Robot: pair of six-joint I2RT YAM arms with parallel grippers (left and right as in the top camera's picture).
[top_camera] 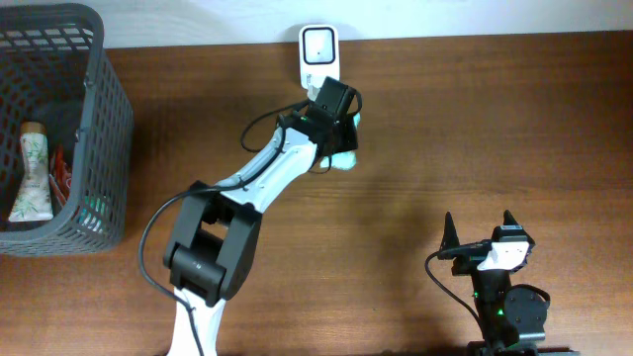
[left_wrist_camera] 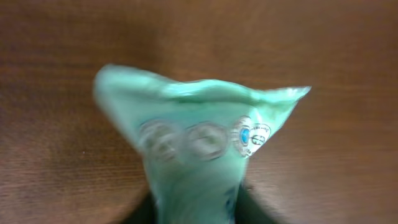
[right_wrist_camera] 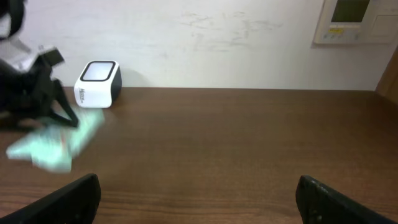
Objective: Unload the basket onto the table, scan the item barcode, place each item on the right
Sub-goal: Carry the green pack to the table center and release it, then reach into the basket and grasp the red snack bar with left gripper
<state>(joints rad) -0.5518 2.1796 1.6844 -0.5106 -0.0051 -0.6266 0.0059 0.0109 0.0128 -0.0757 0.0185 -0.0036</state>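
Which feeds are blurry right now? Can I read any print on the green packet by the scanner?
Left wrist: the green packet fills the lower middle of the frame out of focus; its round marks are smeared, nothing legible. Right wrist: packet streaked by blur at left, scanner fairly sharp. Overhead: crisp and evenly lit, but the left arm covers most of the packet.

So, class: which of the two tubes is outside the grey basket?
The mint-green plastic tube by the white scanner; the cream tube lies inside the basket.
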